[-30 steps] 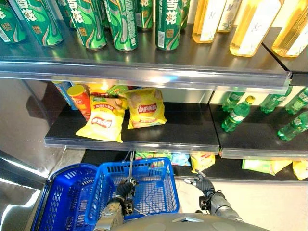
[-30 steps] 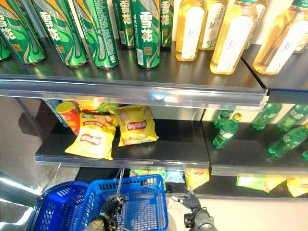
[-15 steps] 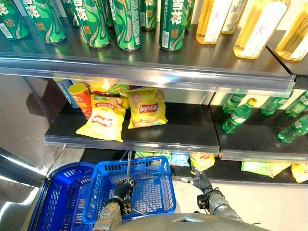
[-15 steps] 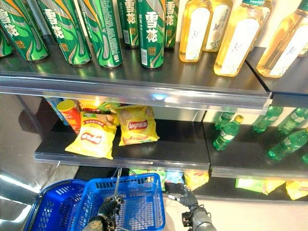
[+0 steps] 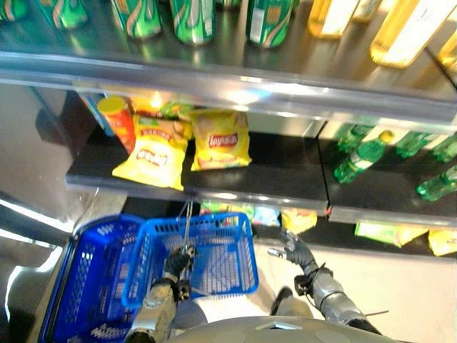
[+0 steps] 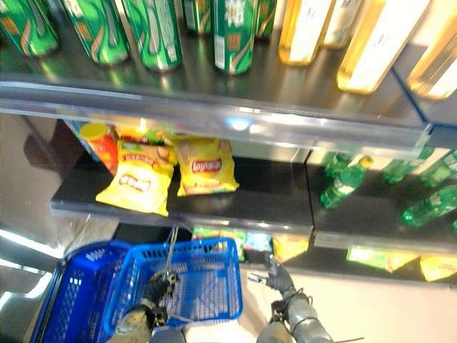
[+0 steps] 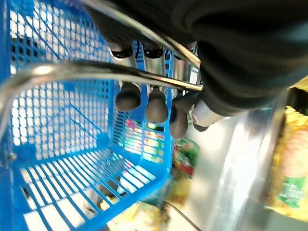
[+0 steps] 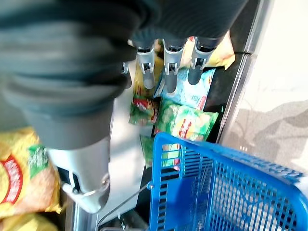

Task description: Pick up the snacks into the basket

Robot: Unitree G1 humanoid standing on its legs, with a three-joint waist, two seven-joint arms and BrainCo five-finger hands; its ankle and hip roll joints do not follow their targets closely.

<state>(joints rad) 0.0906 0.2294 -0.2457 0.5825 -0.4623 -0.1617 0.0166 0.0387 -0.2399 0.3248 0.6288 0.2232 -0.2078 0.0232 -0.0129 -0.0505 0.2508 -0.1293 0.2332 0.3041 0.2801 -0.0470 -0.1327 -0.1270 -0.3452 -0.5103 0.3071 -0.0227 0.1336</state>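
Note:
My left hand (image 5: 177,263) is shut on the metal handle (image 7: 72,70) of a bright blue mesh basket (image 5: 249,251) that hangs low in front of the shelves. My right hand (image 5: 295,251) is open to the right of the basket, its fingers (image 8: 166,67) straight and pointing at the bottom shelf. There lie a green bag (image 8: 185,122), a light blue bag (image 8: 193,94) and a yellow bag (image 5: 297,220). On the middle shelf above, two yellow chip bags (image 5: 151,151) (image 5: 222,139) lean beside an orange canister (image 5: 118,124).
A second, darker blue basket (image 5: 77,282) sits left of the held one. Green cans (image 6: 230,28) and yellow bottles (image 6: 305,28) fill the top shelf. Green bottles (image 5: 361,156) stand on the middle shelf's right section. More yellow bags (image 5: 443,241) lie at the bottom right.
The whole picture has shifted as the camera moved. Relative to the shelves, both hands and the basket stay about where they were.

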